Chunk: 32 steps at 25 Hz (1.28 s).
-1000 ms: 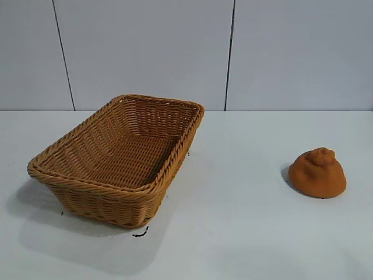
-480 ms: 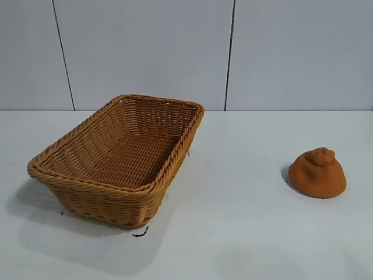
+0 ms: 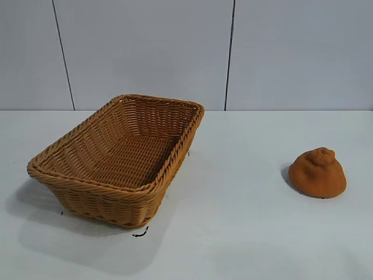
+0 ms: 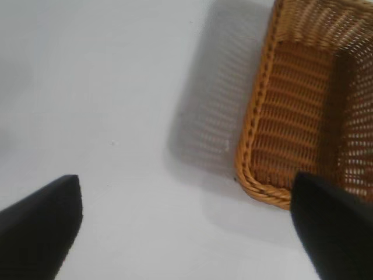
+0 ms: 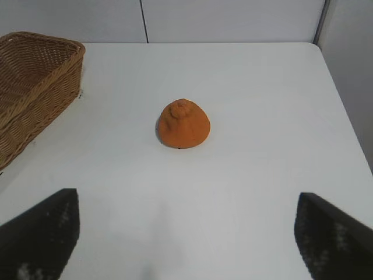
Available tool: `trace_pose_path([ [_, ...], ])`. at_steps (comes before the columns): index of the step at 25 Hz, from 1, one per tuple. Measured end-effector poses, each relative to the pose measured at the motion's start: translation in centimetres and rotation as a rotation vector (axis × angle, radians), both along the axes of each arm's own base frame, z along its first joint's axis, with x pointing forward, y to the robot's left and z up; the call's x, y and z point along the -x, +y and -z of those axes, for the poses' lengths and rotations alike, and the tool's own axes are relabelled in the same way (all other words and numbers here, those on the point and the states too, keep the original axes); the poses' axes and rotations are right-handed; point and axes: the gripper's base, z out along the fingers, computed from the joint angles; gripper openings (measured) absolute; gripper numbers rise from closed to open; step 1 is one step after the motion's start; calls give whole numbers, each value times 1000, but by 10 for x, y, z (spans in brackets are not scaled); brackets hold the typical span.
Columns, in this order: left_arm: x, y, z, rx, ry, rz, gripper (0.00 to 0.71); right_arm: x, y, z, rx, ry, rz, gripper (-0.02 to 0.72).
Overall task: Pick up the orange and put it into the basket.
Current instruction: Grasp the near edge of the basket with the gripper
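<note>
Orange (image 3: 317,173) well apart from basket (image 3: 119,156)

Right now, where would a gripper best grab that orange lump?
Probably from above, fingers closing across the orange's wide lower dome, not its knobby peak. It sits flat on the table, narrowing upward, clear on every side, well apart from the basket.

The basket (image 3: 119,156) is woven wicker with a braided rim and slight sheen. The orange (image 3: 318,172) looks matt, wrinkled and knobby. The table (image 3: 245,233) is smooth, slightly glossy white.
</note>
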Motion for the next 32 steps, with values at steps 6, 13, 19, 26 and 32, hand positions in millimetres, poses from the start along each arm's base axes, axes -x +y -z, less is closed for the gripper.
trace_pose_path([
  [6,16,-34,1,92,80,-52,696,0,0,0,0,0,0,694],
  [13,16,-32,6,236,219,-369,696,0,0,0,0,0,0,694],
  [19,-3,-45,29,291,362,-521,696,0,0,0,-1,-1,0,694],
  [26,-38,-64,59,338,481,-697,696,0,0,0,-3,-1,-1,694],
  [32,-59,-74,101,335,587,-875,696,0,0,0,-3,-1,-1,694],
])
